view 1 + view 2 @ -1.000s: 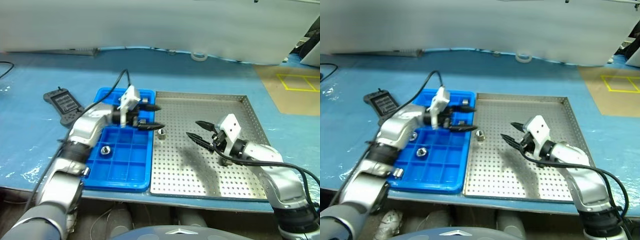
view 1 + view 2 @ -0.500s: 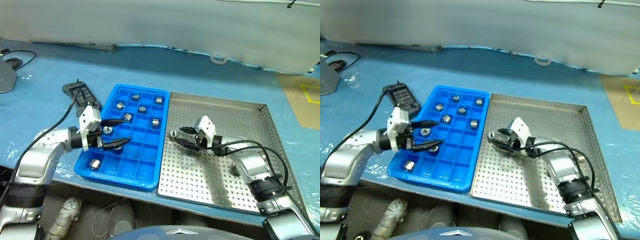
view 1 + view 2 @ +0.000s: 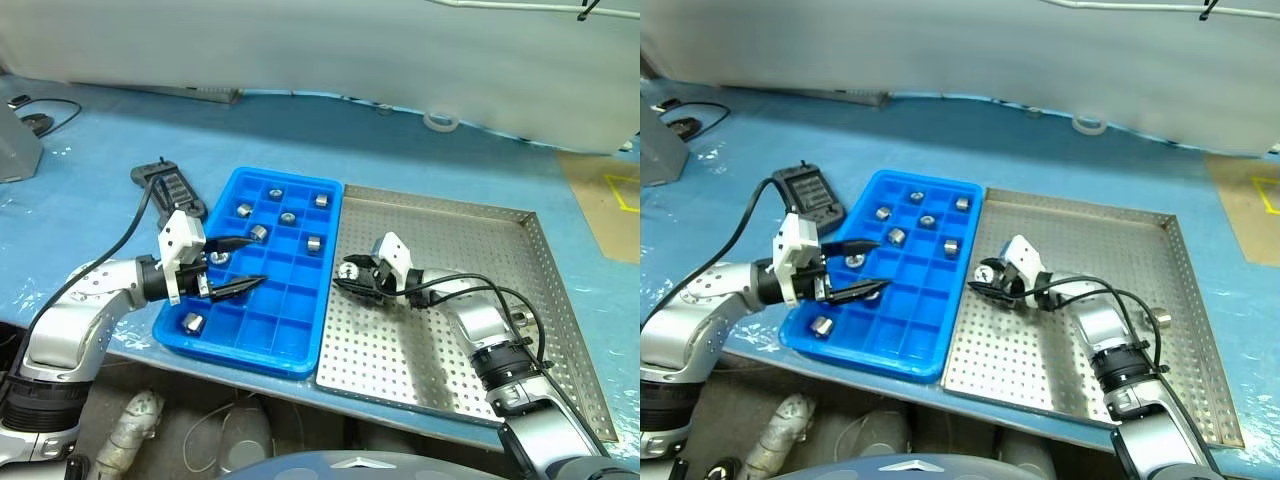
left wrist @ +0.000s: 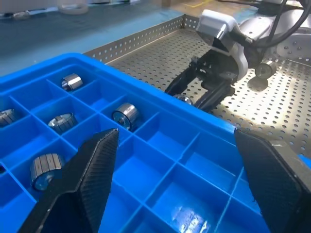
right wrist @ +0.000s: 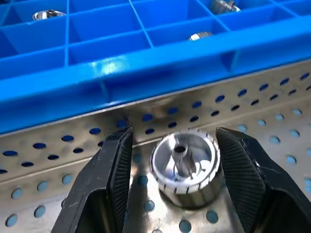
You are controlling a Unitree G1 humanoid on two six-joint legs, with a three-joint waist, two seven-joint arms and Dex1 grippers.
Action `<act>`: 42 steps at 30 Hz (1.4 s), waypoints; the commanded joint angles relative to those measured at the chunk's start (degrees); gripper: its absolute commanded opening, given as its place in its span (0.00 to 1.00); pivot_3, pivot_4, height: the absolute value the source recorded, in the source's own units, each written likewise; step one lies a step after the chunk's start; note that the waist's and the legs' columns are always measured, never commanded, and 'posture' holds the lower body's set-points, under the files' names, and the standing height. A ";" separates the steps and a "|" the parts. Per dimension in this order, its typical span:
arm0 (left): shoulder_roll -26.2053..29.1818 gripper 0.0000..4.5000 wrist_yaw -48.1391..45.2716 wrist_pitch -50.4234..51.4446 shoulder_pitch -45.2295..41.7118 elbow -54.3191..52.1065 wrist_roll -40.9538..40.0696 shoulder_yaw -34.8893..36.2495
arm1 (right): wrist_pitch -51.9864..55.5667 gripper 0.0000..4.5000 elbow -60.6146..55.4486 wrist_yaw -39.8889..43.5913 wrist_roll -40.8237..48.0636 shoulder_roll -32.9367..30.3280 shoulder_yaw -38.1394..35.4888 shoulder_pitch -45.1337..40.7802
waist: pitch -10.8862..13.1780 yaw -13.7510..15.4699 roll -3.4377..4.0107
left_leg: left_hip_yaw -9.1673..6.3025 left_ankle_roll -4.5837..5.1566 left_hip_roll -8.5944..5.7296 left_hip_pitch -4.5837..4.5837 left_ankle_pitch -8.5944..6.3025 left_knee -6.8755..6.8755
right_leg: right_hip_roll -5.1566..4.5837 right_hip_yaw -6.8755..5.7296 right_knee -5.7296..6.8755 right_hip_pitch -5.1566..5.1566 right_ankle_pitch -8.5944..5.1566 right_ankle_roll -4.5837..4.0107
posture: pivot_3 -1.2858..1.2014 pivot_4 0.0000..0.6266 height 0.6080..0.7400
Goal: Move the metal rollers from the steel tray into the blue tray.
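Note:
The blue tray [image 3: 262, 335] lies left of the steel tray [image 3: 470, 225] and holds several metal rollers [image 3: 313, 243] in its compartments. One roller [image 5: 184, 165] stands on the steel tray's perforated floor, close to the blue tray's wall. My right gripper [image 3: 350, 273] is open, with one finger on each side of this roller, which rests on the floor. Another roller [image 3: 518, 319] lies further right in the steel tray. My left gripper [image 3: 256, 260] hovers open and empty over the blue tray's left half, its fingers [image 4: 92, 174] spread wide.
A black handheld controller [image 3: 172, 185] lies on the blue table cover left of the blue tray. A white tape ring [image 3: 437, 122] sits at the back, and a grey device [image 3: 15, 150] at the far left. The table's front edge runs just below both trays.
The camera view has shifted. My right gripper came down and left until its fingers flank the roller by the blue tray. My left gripper drew back toward the blue tray's left side, still open.

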 commanded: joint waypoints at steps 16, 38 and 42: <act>1.04 0.91 -0.89 -0.12 -6.45 3.89 -1.13 0.04 | 10.81 0.35 -17.56 -2.11 5.16 -3.85 -5.02 5.08 | -0.04 -0.27 -0.06 | 0.01 -0.03 -0.01 0.02 0.01 -0.03 | 0.01 0.05 -0.02 -0.02 0.00 0.01 | 0.55 0.24 1.00; 6.33 0.91 6.54 2.71 7.15 -5.71 -5.04 15.88 | -3.86 0.35 13.17 7.44 0.17 9.45 6.17 -18.71 | -0.06 2.92 -0.25 | -0.39 -0.24 -0.04 -0.39 -0.04 -0.15 | -0.06 -0.77 0.00 -0.08 0.00 -0.01 | 0.67 0.24 1.00; 5.26 0.91 8.96 4.21 11.45 -10.11 -6.56 17.53 | -8.01 0.35 16.78 9.45 -1.60 9.49 6.62 -19.45 | -0.03 3.88 -0.20 | -0.43 -0.34 0.23 -0.11 0.02 -0.17 | -0.05 -0.76 0.01 0.11 -0.02 -0.01 | 0.68 0.24 1.00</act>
